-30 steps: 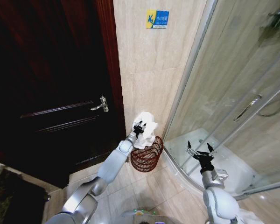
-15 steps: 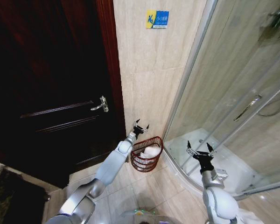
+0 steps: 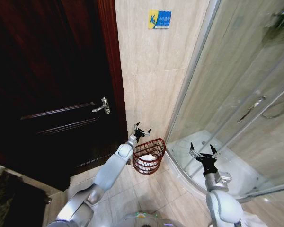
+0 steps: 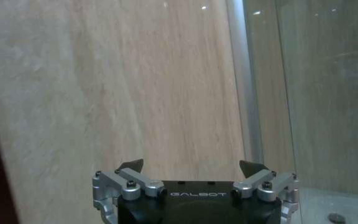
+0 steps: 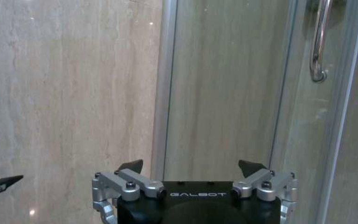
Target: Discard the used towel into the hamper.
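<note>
The hamper [image 3: 148,157], a small reddish-brown openwork basket, stands on the floor against the tiled wall beside the shower. The white towel [image 3: 150,156] lies inside it. My left gripper [image 3: 142,128] hangs open just above the hamper's rim on the door side, holding nothing. In the left wrist view the left gripper [image 4: 191,164] faces the beige wall with its fingers spread. My right gripper [image 3: 202,150] is open and idle near the shower's curved base, and the right gripper [image 5: 191,164] faces the glass in its own wrist view.
A dark wooden door [image 3: 52,94] with a metal handle [image 3: 102,106] stands left of the hamper. The glass shower enclosure [image 3: 236,94] with its curved threshold fills the right. A beige tiled floor [image 3: 146,194] lies in front of the hamper.
One second ago my left gripper held the white towel above the hamper. It has opened, the towel has dropped into the hamper, and it sank a little deeper since half a second ago.
</note>
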Controlling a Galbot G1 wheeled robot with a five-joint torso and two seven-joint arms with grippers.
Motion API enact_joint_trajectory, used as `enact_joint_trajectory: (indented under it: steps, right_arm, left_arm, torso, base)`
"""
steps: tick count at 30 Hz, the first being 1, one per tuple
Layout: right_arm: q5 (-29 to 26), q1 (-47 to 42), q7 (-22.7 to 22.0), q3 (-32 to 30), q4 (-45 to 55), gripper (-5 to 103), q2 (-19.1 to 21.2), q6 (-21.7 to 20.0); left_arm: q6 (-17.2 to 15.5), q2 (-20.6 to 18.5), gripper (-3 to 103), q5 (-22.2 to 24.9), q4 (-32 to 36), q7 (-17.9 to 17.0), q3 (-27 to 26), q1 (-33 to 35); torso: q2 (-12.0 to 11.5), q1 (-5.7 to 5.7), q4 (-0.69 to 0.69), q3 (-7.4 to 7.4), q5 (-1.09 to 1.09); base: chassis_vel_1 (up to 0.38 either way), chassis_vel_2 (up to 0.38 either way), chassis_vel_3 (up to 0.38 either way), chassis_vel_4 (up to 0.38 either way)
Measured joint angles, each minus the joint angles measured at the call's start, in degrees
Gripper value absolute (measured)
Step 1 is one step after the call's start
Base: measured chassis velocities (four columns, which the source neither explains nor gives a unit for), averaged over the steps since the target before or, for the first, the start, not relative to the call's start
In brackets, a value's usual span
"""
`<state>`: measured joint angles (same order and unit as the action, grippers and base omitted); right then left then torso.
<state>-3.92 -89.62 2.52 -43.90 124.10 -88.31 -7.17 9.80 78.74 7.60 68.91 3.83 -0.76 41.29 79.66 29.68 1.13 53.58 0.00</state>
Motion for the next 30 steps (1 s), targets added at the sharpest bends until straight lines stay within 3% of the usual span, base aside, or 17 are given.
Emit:
enact_joint_trajectory:
  steps: [6,17,24,30]
  right_arm:
    - [0.0,-0.2,0.0,0.2,0.3,100,-0.2,0.0]
    - [-0.1,-1.2,0.1,0.3,1.1,100,-0.2,0.0]
    - [-0.2,-2.0,0.4,0.3,2.1,100,-0.1,0.1]
    - [-0.2,-2.6,1.0,0.3,2.8,100,-0.5,0.2]
  left_arm:
    - [-3.1,0.2,100,0.9,7.4,-1.0,-5.0,7.5]
    - [-3.9,-0.4,100,0.2,19.8,-1.7,-18.1,21.5]
    - [-5.3,0.5,100,0.5,27.7,-5.4,-28.1,29.5]
    - [-8.1,0.7,100,2.9,36.8,-7.8,-31.4,34.5]
  torso:
    - [0.0,-0.01,-0.01,0.0,-0.01]
    - [0.0,-0.01,0.01,-0.01,0.0]
    - [0.0,-0.01,0.01,0.0,-0.01]
    - [0.0,0.0,-0.01,0.0,-0.01]
  base:
    - [0.0,0.0,0.0,0.0]
    - [0.0,0.0,0.0,0.0]
    - [0.0,0.0,0.0,0.0]
    - [0.0,0.0,0.0,0.0]
